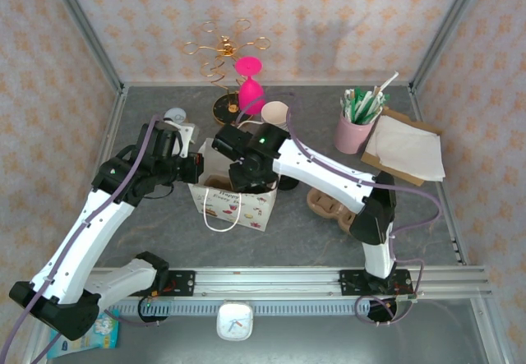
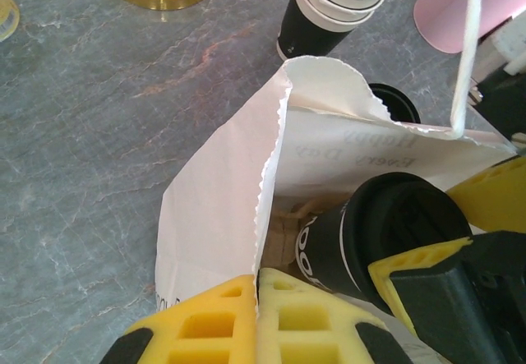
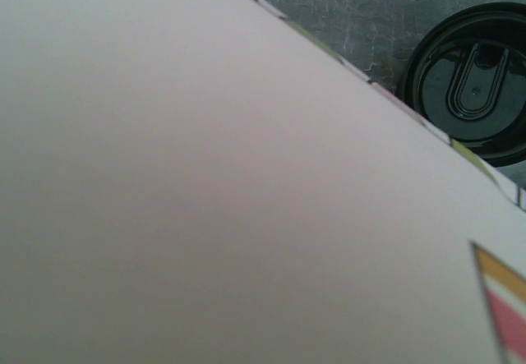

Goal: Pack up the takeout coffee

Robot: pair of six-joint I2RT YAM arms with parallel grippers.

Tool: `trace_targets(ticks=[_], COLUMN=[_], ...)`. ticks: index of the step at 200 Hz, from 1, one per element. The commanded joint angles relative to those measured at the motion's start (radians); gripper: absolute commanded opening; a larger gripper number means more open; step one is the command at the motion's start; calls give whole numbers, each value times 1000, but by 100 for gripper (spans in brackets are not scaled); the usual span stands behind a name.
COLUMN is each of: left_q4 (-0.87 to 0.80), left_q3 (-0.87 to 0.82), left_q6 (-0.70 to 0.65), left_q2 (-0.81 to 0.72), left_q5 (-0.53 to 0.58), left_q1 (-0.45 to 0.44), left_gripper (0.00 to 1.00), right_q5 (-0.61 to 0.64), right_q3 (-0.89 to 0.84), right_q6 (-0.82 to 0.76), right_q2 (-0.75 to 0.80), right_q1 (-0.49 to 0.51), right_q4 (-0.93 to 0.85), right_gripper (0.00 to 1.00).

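Note:
A white paper bag (image 1: 238, 204) stands open mid-table. My left gripper (image 2: 259, 298) is shut on the bag's serrated top edge (image 2: 271, 158), holding that side up. The takeout coffee (image 2: 362, 232), a dark cup with white lettering and a black lid, hangs tilted inside the bag's mouth. My right gripper (image 1: 238, 171) reaches into the bag from the right; its yellow fingers (image 2: 415, 265) sit on both sides of the lid. In the right wrist view the bag's white wall (image 3: 205, 200) blocks the fingers. A brown moulded carrier (image 1: 329, 204) lies on the table right of the bag.
A stack of cream cups in a black cup (image 2: 333, 6) stands just behind the bag and a separate black lid (image 3: 472, 93) lies just right of the bag. A pink cup of straws (image 1: 355, 130), napkins on a brown board (image 1: 407, 146) and a gold wire stand (image 1: 223, 52) lie farther back.

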State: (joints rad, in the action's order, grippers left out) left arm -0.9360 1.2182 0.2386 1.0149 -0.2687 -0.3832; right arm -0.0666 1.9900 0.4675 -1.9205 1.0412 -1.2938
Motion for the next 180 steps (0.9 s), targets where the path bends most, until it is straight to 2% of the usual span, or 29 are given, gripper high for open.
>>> trace_targets(ticks=[1,42,107,180], left_q4=[-16,-32,25,31], left_q3=[-12,-7,-32,-48], left_q6=[24,36,41,47], left_q2=[2,-9,-29,-33], left_q5=[48,84,-4,-8], left_q1=[7,6,7,6], left_gripper=[0,0,3,7], right_q5=[42,60,71,44], right_q3=[-19,-43,-58,-10], right_q6=[-3,5,0,-6], right_q2=[16,35,2,-51], right_q1=[5,6,6,11], right_q4=[-18,-18,-16,-15], right_gripper=[38,39,38,37])
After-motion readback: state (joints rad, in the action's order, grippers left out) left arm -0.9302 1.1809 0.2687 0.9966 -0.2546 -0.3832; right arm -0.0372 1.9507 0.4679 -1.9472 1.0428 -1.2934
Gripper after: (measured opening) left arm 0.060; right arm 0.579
